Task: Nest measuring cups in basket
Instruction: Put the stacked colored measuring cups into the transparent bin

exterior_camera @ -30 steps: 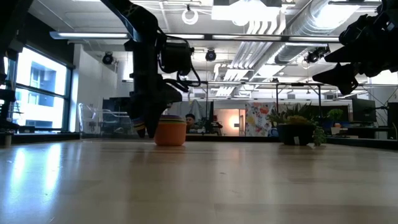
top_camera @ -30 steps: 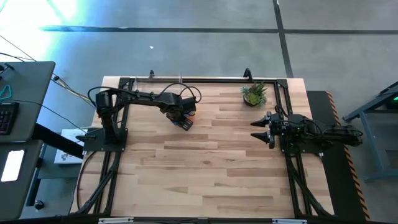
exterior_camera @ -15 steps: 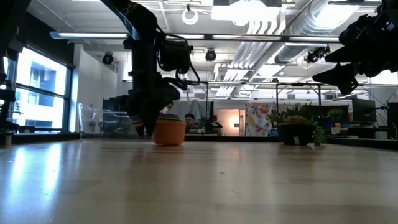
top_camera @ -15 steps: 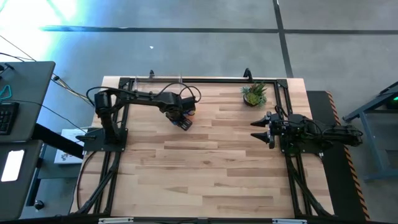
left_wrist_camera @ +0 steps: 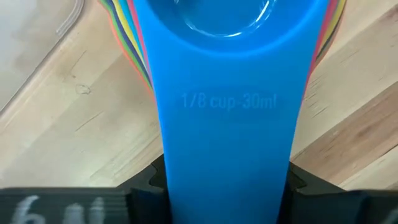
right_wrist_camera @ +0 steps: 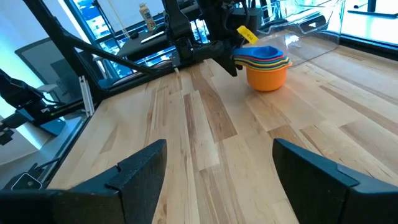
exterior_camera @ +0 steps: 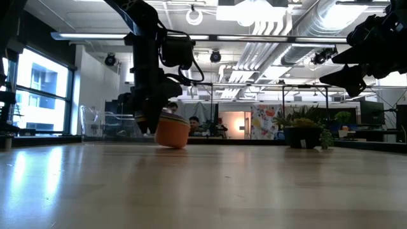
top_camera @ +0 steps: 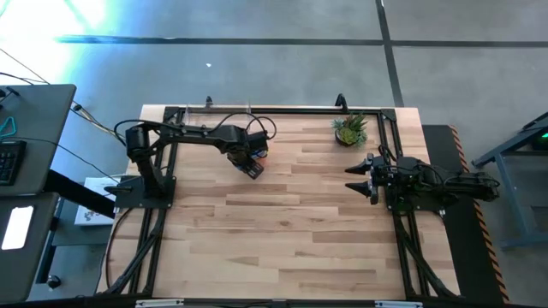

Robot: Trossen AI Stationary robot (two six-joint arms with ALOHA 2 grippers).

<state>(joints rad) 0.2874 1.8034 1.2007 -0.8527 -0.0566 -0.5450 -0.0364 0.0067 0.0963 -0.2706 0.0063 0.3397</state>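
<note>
A small potted green plant (top_camera: 349, 130) stands on the wooden table (top_camera: 282, 231) toward the upper right of the high view — near the table's far edge. In the low view the plant (exterior_camera: 305, 133) sits at the right, in a dark pot. At the left edge of the high view — off the table — is a dark desk (top_camera: 30, 162) with a keyboard (top_camera: 8, 161).

Blue cup (left_wrist_camera: 227, 93) tops a rainbow stack in an orange cup (right_wrist_camera: 266, 78)
</note>
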